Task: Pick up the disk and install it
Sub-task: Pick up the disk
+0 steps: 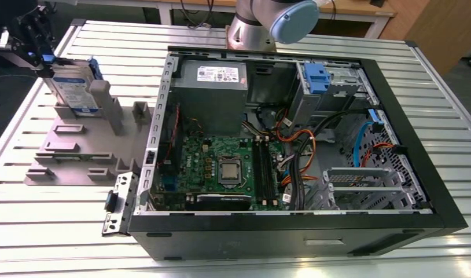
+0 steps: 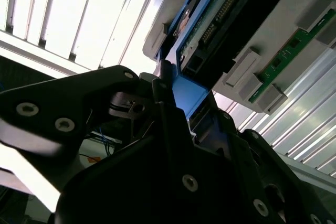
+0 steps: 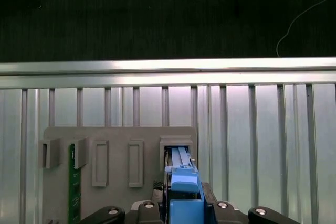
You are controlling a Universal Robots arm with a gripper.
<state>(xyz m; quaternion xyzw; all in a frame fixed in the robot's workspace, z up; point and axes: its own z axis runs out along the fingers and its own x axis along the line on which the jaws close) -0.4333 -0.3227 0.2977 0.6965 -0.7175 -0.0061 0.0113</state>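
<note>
The disk (image 1: 72, 90), a silver drive with a white-and-blue label and a blue carrier frame, stands on edge in a slot of the grey fixture (image 1: 73, 153) at the exterior view's left. My gripper (image 1: 46, 62) is at the disk's upper end, shut on its blue frame. In the first wrist view the blue frame (image 3: 184, 184) sits between my black fingers (image 3: 113, 213), and the disk runs down into the fixture's slot (image 3: 176, 150). In the second wrist view the disk's connector edge (image 2: 215, 30) and blue frame (image 2: 186, 95) lie right against my fingers (image 2: 157, 85).
An open computer case (image 1: 420, 191) lies to the fixture's right. Inside are a motherboard (image 1: 228, 168), a grey power supply (image 1: 212, 78), cables and a drive bay with a blue tab (image 1: 316, 75). A green circuit strip (image 3: 74, 192) stands in another fixture slot. The slatted table's (image 3: 262, 129) edge is near.
</note>
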